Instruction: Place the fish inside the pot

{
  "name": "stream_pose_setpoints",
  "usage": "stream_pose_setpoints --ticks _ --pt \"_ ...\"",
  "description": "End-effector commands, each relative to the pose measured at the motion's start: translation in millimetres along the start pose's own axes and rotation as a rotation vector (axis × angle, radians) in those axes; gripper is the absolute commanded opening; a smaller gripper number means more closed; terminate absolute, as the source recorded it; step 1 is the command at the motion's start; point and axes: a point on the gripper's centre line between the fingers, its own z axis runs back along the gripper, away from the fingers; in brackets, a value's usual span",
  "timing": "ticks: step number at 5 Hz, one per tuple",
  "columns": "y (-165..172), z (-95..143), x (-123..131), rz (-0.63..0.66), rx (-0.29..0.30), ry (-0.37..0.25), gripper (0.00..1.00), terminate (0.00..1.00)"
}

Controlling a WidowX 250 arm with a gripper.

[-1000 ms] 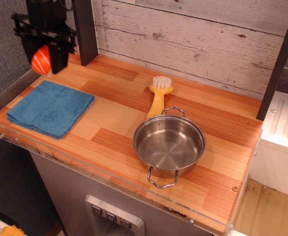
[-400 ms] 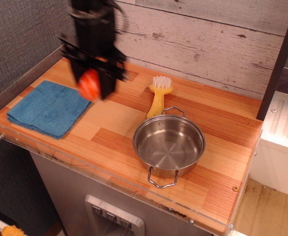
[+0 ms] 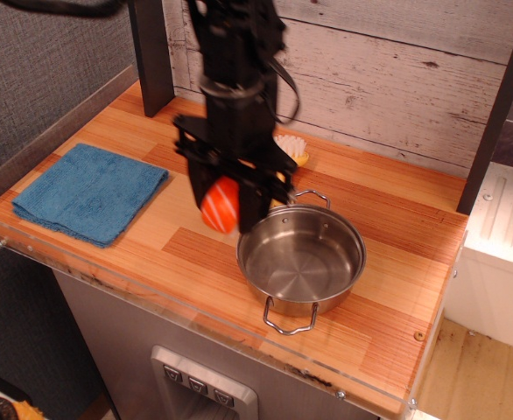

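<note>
Observation.image looked down on a wooden counter (image 3: 388, 236). In it, the fish (image 3: 221, 205) was up in the air, not on the wood. It was orange with thin white stripes. The black gripper (image 3: 224, 199) had its two fingers squeezed on the fish, one on each side, and held it tight. The fish hung just beside the left rim of the pot (image 3: 301, 258), close to the edge but not over the middle.

The pot was round and shiny, and nothing was inside it. It had two wire loop handles. One handle pointed toward the front edge of the counter and one pointed toward the back wall.

A yellow brush (image 3: 290, 156) with white bristles lay behind the pot, near the back handle. The robot arm hid most of the brush, so only the bristle end showed well.

A blue cloth (image 3: 90, 192) lay flat on the left side of the counter, well apart from the pot.

A wall of pale gray wood planks (image 3: 388, 79) stood behind the counter.
</note>
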Motion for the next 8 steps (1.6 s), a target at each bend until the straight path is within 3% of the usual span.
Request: stream_pose_setpoints --ticks 1,2,3,4,6,7,8 --pt "-28.4 5.6 11.8 -0.047 0.008 -0.056 0.00 0.00" --pt "-37.6 2.8 13.3 -0.082 0.003 -0.061 0.00 0.00" --pt "-37.8 2.4 12.6 -0.088 0.001 -0.055 1.00 0.00" --pt "-30.9 6.9 14.1 -0.059 -0.006 -0.070 1.00 0.00" --pt "55.0 47.5 27.9 0.188 0.072 -0.135 1.00 0.00" --pt "78.1 48.8 31.7 0.253 0.055 -0.127 1.00 0.00" --pt "79.4 44.1 34.1 0.243 0.018 -0.099 1.00 0.00"
